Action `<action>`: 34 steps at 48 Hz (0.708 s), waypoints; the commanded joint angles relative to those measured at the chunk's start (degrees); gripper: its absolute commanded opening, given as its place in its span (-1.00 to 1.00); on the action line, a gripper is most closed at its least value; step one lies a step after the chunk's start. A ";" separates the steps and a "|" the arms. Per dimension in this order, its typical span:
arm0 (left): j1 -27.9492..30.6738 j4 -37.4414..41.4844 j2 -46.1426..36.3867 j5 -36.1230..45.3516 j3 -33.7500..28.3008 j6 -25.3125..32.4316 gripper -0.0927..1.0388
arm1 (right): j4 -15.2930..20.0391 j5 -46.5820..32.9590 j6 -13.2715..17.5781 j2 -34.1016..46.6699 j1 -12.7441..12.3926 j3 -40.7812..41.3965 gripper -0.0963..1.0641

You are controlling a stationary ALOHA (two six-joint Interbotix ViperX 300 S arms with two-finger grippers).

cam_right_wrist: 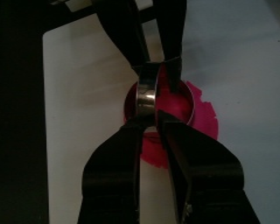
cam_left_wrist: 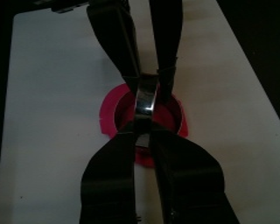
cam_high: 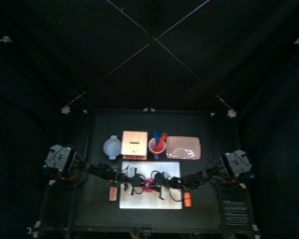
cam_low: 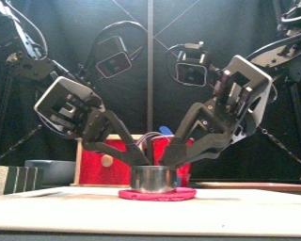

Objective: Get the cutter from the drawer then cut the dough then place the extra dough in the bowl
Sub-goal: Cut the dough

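Together, both claws meet low over the white cutting board (cam_high: 137,199). We see the left claw (cam_left_wrist: 143,133) and the right claw (cam_right_wrist: 156,122) each pinching the round metal cutter (cam_low: 156,178) from opposite sides. Directly beneath the two claws, the cutter stands upright on the pink dough (cam_low: 157,196), whose edge shows all round its base. Just behind the left claw we make out the wooden box (cam_low: 113,162) with its red front. Farther back from the claws, the blue-grey bowl (cam_high: 111,146), red cup (cam_high: 159,140) and pink tray (cam_high: 183,146) line the worktop (cam_high: 96,213).
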 commanded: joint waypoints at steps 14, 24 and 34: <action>-1.93 -0.88 1.67 2.37 -0.26 -0.26 -0.04 | 0.26 2.29 1.05 0.18 -1.41 -0.44 0.13; -1.76 -1.14 1.41 2.11 -0.53 -0.09 0.15 | 0.09 2.20 0.88 -1.49 -1.41 -0.53 0.48; -1.76 -0.53 0.70 0.70 -1.76 0.18 0.19 | -0.79 2.20 0.97 -2.29 -1.49 -1.32 0.55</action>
